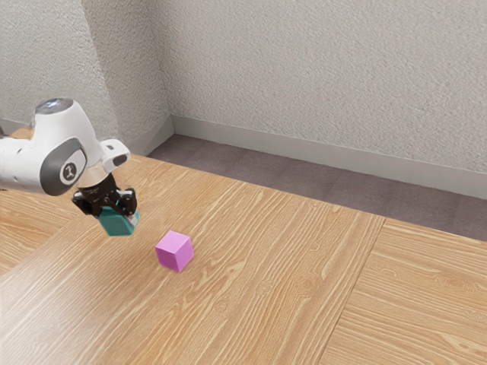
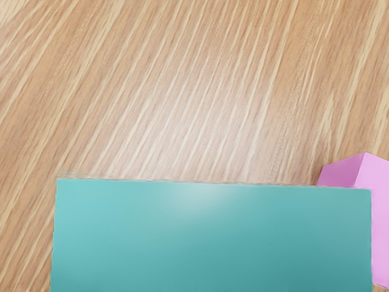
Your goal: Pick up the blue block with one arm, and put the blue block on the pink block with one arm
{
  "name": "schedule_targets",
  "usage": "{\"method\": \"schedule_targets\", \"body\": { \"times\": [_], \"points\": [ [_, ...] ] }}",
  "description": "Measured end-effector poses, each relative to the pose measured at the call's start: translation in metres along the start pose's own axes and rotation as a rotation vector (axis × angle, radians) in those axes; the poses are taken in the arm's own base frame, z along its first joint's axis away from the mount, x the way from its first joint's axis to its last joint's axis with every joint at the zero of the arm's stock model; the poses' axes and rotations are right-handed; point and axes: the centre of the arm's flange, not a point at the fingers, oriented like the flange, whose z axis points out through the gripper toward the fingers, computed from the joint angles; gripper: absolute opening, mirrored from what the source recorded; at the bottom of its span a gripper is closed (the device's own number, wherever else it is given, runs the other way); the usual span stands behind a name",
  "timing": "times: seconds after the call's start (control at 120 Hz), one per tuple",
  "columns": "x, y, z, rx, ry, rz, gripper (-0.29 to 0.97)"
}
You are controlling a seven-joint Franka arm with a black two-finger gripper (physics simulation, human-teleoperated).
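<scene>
Your gripper (image 1: 112,208) is closed on the blue block (image 1: 119,223), one finger on each of two opposite sides, narrowed to the block's width. The block looks more teal than blue, sits tilted in the grasp and appears lifted off the worktop (image 1: 289,289). You hold it over the part of the worktop toward the exterior view's left, nearer the far edge than the near one. In the wrist view the block (image 2: 209,237) lies just under your hand. The pink block (image 1: 174,251) rests on the wood nearby, toward the exterior view's right, apart from the blue one.
</scene>
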Motion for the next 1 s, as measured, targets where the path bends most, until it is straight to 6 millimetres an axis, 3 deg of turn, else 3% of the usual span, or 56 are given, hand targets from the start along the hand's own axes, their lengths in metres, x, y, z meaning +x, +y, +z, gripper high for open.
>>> {"method": "schedule_targets", "body": {
  "times": [0.125, 0.383, 0.483, 0.783, 1.0],
  "points": [
    [0.015, 0.013, 0.019, 0.026, -0.02, -0.018, 0.3],
    [0.044, 0.018, 0.037, 0.04, -0.024, -0.083, 0.3],
    [0.051, 0.034, 0.047, 0.043, -0.028, -0.056, 0.3],
    [0.061, 0.071, 0.062, 0.025, -0.03, 0.035, 0.3],
    [0.061, 0.084, 0.071, 0.023, -0.026, 0.143, 0.33]
  ]
}}
